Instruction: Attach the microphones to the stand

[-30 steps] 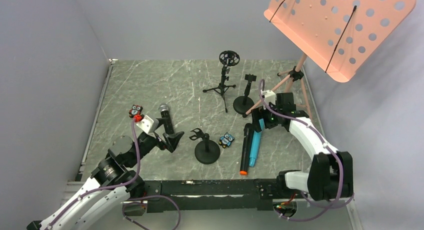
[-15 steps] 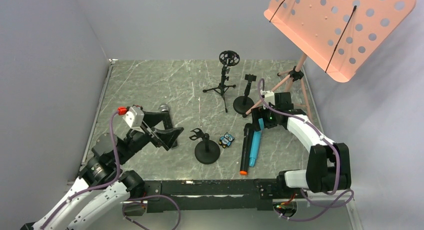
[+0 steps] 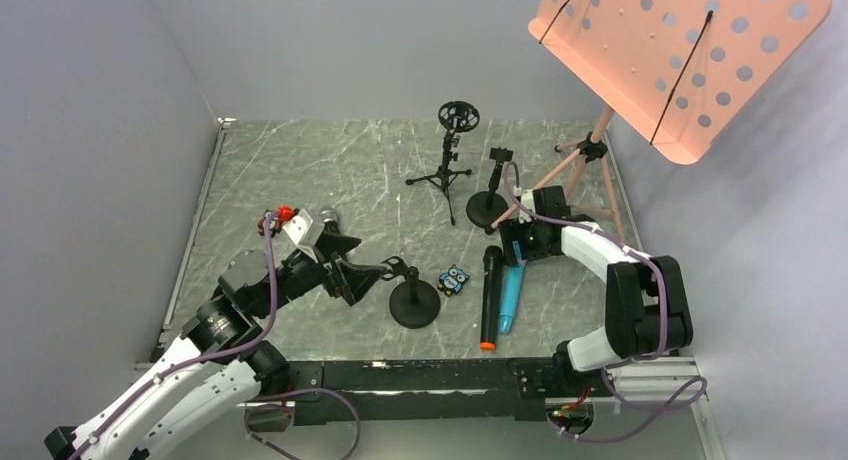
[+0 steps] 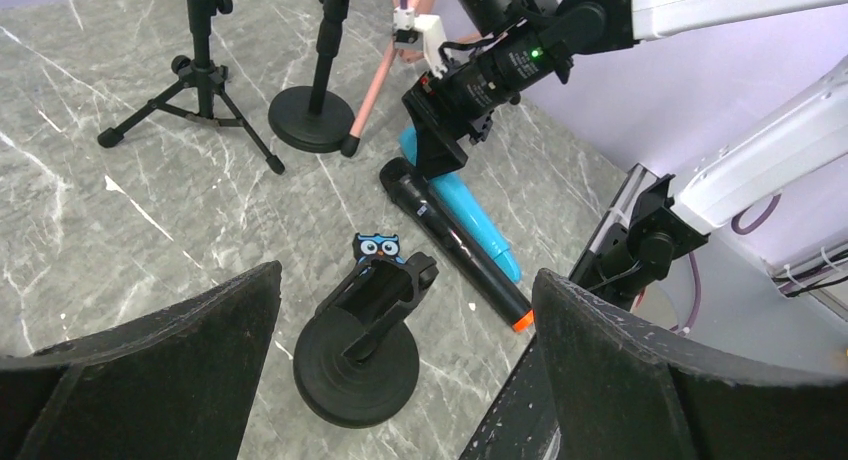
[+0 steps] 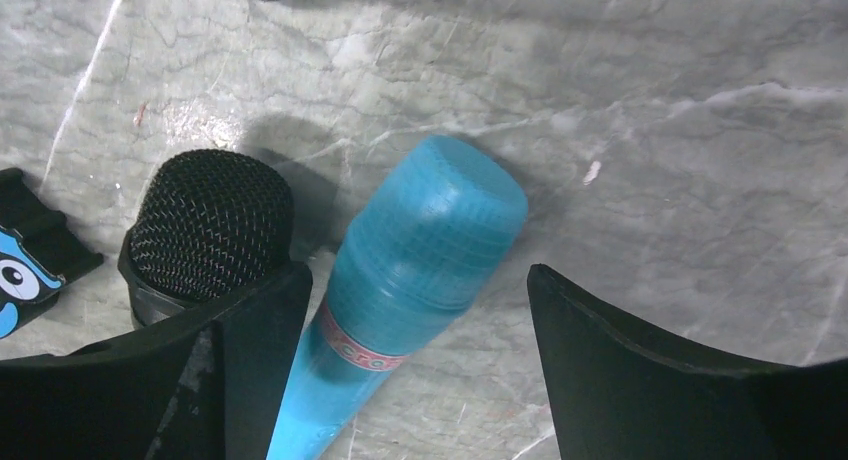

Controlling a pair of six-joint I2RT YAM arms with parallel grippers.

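The light blue microphone (image 5: 420, 245) lies flat on the table beside the black microphone with the orange end ring (image 3: 489, 302). My right gripper (image 5: 415, 280) is open and straddles the blue one just below its head. Its left finger (image 5: 250, 320) sits between the two microphones, and the right finger stands apart from the blue body. My left gripper (image 4: 405, 280) is open and empty just left of the round-base stand with a clip (image 4: 360, 350). The silver mesh head of a third microphone (image 3: 327, 218) shows behind my left arm.
A small blue owl figure (image 3: 453, 280) lies between the clip stand (image 3: 414, 300) and the microphones. A tripod stand (image 3: 452, 160) and a second round-base stand (image 3: 490, 205) are farther back. A pink music stand (image 3: 680, 50) rises at the back right.
My left arm has swung right, and its open gripper is now just left of the clip stand. My right gripper has settled around the blue microphone's head end, and its jaws have narrowed slightly.
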